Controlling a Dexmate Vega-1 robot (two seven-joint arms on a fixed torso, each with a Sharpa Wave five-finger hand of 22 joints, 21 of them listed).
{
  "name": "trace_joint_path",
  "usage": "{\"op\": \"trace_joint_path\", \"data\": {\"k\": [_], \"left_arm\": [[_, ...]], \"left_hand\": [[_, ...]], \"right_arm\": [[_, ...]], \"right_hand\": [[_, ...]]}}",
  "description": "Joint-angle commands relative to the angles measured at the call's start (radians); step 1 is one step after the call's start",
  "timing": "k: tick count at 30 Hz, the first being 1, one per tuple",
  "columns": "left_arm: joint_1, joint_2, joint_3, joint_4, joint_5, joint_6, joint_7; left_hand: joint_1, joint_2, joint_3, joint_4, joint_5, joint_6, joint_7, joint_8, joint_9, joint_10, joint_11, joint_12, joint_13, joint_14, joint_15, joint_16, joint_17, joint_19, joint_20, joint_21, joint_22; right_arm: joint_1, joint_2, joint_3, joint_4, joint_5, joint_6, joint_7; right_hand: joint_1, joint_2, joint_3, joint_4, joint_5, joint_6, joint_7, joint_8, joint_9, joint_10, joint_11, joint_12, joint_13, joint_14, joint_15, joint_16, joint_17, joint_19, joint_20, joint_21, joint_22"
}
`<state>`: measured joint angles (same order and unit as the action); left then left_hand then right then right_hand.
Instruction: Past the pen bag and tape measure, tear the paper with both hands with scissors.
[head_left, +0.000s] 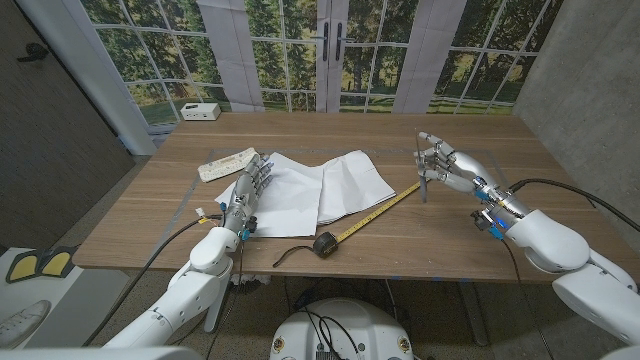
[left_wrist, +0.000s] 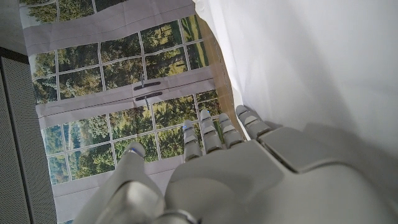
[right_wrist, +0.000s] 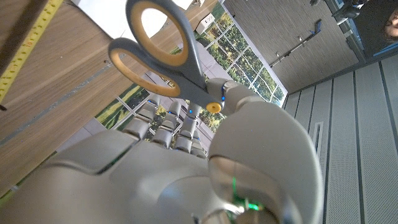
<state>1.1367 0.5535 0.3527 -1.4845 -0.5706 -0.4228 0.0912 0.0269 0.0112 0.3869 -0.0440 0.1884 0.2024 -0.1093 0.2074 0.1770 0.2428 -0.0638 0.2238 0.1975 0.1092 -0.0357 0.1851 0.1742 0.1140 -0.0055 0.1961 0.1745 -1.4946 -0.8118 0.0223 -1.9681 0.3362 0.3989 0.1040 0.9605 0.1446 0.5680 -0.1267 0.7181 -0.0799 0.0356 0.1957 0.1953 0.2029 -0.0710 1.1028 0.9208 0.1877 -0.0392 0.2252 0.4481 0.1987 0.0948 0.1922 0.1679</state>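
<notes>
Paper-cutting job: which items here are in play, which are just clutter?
In play:
- paper, under the left hand
- scissors, held in the right hand
- tape measure, yellow blade pulled out across the table
- pen bag, at the paper's far left edge

Clutter:
- small white box at the table's far edge

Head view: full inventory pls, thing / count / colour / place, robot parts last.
paper: two sheets, white, table middle, overlapping
pen bag: one, white, left of the paper, far side
tape measure: one, black case with yellow tape pulled out, near edge, tape running toward the right hand
scissors: one, grey with yellow-lined handles, held in the right hand
small box: one, white, far left table corner
left hand: fingers above the paper's left part
right hand: raised, holds the scissors
</notes>
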Motion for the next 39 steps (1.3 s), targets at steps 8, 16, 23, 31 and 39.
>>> {"op": "trace_joint_path", "data": {"k": [8, 16, 23, 31, 39], "left_arm": [[0.006, -0.001, 0.008, -0.025, 0.022, -0.028, -0.004], [0.02, 0.001, 0.005, -0.045, 0.038, -0.05, 0.003], [0.029, 0.007, 0.0, -0.061, 0.054, -0.066, 0.006], [0.027, 0.006, 0.005, -0.055, 0.038, -0.102, -0.044], [0.046, -0.019, 0.007, -0.076, 0.066, -0.123, -0.002]], "left_hand": [[0.019, 0.014, 0.006, -0.012, 0.007, 0.031, 0.013, 0.009, 0.003, 0.016, -0.004, 0.009, 0.001, 0.006, -0.072, -0.002, 0.0, 0.008, -0.014, 0.0, 0.001], [0.038, 0.016, 0.014, -0.025, 0.007, 0.038, 0.009, 0.009, 0.003, 0.016, -0.005, 0.008, 0.001, 0.006, -0.074, -0.003, -0.001, 0.008, -0.015, -0.001, 0.0], [0.084, 0.012, 0.029, -0.061, 0.004, 0.064, -0.011, 0.013, 0.004, 0.011, -0.007, 0.004, 0.001, 0.002, -0.073, -0.005, -0.002, 0.003, -0.01, -0.005, -0.001], [0.143, 0.008, 0.049, -0.105, -0.003, 0.138, -0.028, 0.028, 0.005, -0.003, -0.008, -0.003, 0.002, -0.012, -0.067, -0.008, -0.002, -0.009, 0.003, -0.008, -0.001], [0.19, -0.011, 0.058, -0.124, -0.009, 0.08, -0.02, -0.009, 0.006, -0.038, -0.011, -0.014, 0.003, -0.045, -0.061, -0.011, -0.002, -0.032, 0.003, -0.01, 0.001]], "right_arm": [[0.094, 0.019, -0.104, 0.044, 0.16, 0.037, 0.031], [0.118, 0.018, -0.138, 0.051, 0.193, 0.044, 0.037], [0.152, 0.02, -0.168, 0.063, 0.204, 0.051, 0.041], [0.191, 0.029, -0.206, 0.077, 0.221, 0.06, 0.049], [0.234, 0.023, -0.243, 0.093, 0.262, 0.046, 0.085]], "right_hand": [[0.0, 0.002, 0.019, 0.004, 0.02, 0.022, 0.002, 0.002, 0.001, 0.127, -0.108, 0.02, -0.002, 0.025, -0.116, 0.003, 0.008, 0.001, 0.009, 0.0, 0.003], [-0.004, 0.001, 0.023, 0.005, 0.025, 0.02, 0.002, -0.002, 0.001, 0.122, -0.105, 0.025, 0.001, 0.023, -0.116, 0.0, 0.011, 0.003, 0.009, 0.001, 0.004], [-0.006, 0.001, 0.026, 0.006, 0.029, 0.023, 0.0, -0.003, 0.001, 0.124, -0.107, 0.025, -0.005, 0.023, -0.117, -0.001, 0.013, 0.003, 0.009, 0.001, 0.004], [-0.006, 0.002, 0.031, 0.005, 0.035, 0.027, 0.0, -0.003, 0.0, 0.13, -0.108, 0.029, -0.008, 0.03, -0.118, 0.0, 0.015, 0.002, 0.009, 0.001, 0.004], [-0.005, 0.003, 0.036, 0.003, 0.041, 0.032, -0.002, -0.003, 0.0, 0.135, -0.116, 0.035, -0.007, 0.033, -0.123, -0.001, 0.016, -0.003, 0.011, -0.001, 0.004]]}}
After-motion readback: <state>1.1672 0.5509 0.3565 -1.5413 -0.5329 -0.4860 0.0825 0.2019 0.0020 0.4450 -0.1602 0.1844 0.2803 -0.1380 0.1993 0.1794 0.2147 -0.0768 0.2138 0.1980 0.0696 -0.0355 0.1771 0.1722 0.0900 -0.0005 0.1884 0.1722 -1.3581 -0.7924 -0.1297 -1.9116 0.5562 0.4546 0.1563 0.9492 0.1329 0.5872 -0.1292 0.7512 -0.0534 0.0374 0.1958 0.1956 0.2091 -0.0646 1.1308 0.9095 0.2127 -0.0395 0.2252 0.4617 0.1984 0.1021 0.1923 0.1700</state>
